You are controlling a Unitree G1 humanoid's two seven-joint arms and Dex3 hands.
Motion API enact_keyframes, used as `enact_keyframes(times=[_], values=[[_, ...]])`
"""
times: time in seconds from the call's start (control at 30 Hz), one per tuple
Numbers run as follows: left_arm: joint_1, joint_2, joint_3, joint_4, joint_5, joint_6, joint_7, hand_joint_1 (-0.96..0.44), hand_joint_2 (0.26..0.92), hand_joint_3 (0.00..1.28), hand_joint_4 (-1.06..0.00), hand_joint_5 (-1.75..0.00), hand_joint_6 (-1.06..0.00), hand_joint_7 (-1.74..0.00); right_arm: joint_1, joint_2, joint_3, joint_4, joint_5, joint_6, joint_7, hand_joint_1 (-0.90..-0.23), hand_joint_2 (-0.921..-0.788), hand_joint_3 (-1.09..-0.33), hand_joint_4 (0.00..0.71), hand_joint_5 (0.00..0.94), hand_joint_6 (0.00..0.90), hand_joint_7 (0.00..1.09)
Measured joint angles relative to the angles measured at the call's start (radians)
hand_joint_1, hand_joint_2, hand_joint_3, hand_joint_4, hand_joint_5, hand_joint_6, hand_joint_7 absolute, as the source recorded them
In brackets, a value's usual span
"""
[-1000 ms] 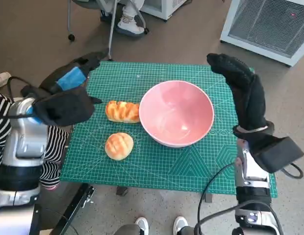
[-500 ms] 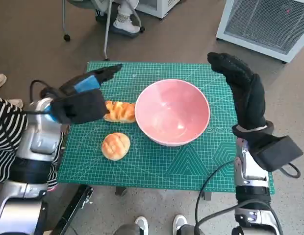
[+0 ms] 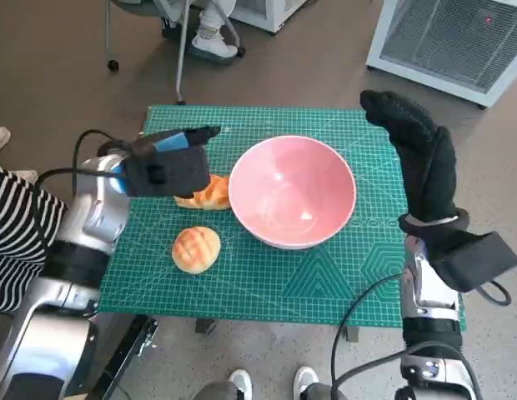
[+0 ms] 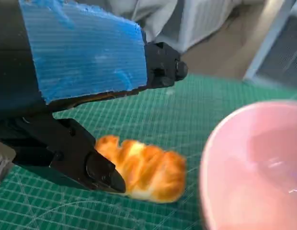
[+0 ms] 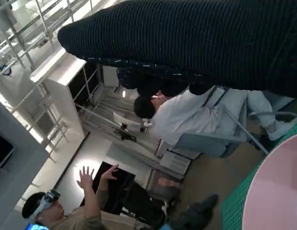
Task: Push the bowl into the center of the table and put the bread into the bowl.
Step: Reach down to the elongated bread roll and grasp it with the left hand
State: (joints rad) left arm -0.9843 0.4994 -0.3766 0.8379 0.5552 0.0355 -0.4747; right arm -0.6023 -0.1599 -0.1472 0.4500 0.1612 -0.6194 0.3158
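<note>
We see the pink bowl (image 3: 293,191) already near the middle of the green tabletop (image 3: 267,275), with the long bread (image 4: 143,167) just beside its rim and a round bun (image 3: 197,248) nearer us. Our left robot hand (image 3: 171,163) hovers over the long loaf, fingers apart, holding nothing. The right robot hand (image 3: 421,154) stands raised and empty beside the bowl. We judge the bread light and soft, best taken across its middle, gently

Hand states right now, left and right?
Left hand: open, holds nothing, above the long bread.
Right hand: open, holds nothing.
</note>
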Motion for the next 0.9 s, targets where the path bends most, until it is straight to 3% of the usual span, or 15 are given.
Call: enact_keyframes(times=[0.43, 0.7, 0.9], values=[[-0.092, -0.079, -0.082, 0.311, 0.064, -0.035, 0.075, -0.07, 0.737, 0.0, -0.08, -0.01, -0.22, -0.02, 0.009, 0.001, -0.002, -0.008, -0.001, 0.0, -0.008, -0.772, -0.921, -0.738, 0.222, 0.003, 0.043, 0.56], [-0.098, -0.104, -0.105, 0.393, 0.076, -0.045, 0.099, -0.08, 0.76, 0.01, -0.2, -0.02, -0.43, -0.08, 0.018, 0.001, -0.002, -0.018, -0.002, 0.004, -0.013, -0.771, -0.921, -0.743, 0.222, 0.003, 0.044, 0.56], [-0.099, -0.11, -0.119, 0.411, 0.077, -0.055, 0.112, -0.08, 0.765, 0.01, -0.23, -0.02, -0.47, -0.07, 0.022, 0.001, -0.002, -0.021, -0.002, 0.009, -0.015, -0.771, -0.921, -0.744, 0.222, 0.002, 0.045, 0.56]])
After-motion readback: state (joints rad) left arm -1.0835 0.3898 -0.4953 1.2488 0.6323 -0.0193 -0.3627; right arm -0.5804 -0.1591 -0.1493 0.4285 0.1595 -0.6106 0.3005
